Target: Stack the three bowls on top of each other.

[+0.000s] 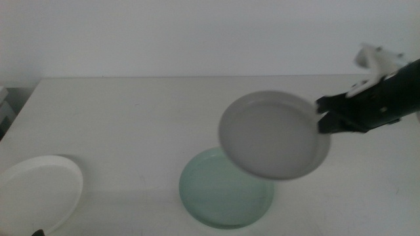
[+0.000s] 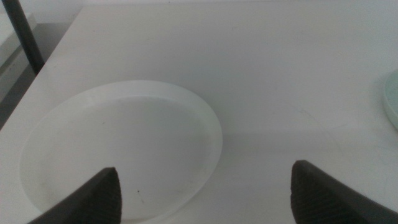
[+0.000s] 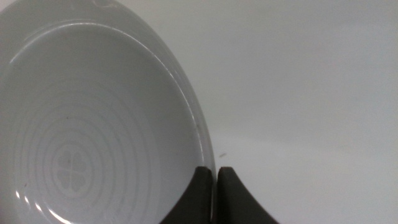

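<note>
The right gripper (image 1: 323,122) is pinching the grey bowl (image 1: 274,135) by its rim, holding it tilted in the air above the mint green bowl (image 1: 226,190) on the desk (image 1: 131,124). The left gripper (image 2: 205,193) is hanging wide open and empty over the white bowl (image 2: 121,149).

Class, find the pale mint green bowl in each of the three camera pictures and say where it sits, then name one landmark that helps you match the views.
Middle view: the pale mint green shallow round bowl lies on the table at bottom centre, partly under the raised grey bowl held by the right gripper.
Left wrist view: only a sliver of its rim shows at the right edge.
Right wrist view: not in it.
Shared landmark: the white table.
</note>
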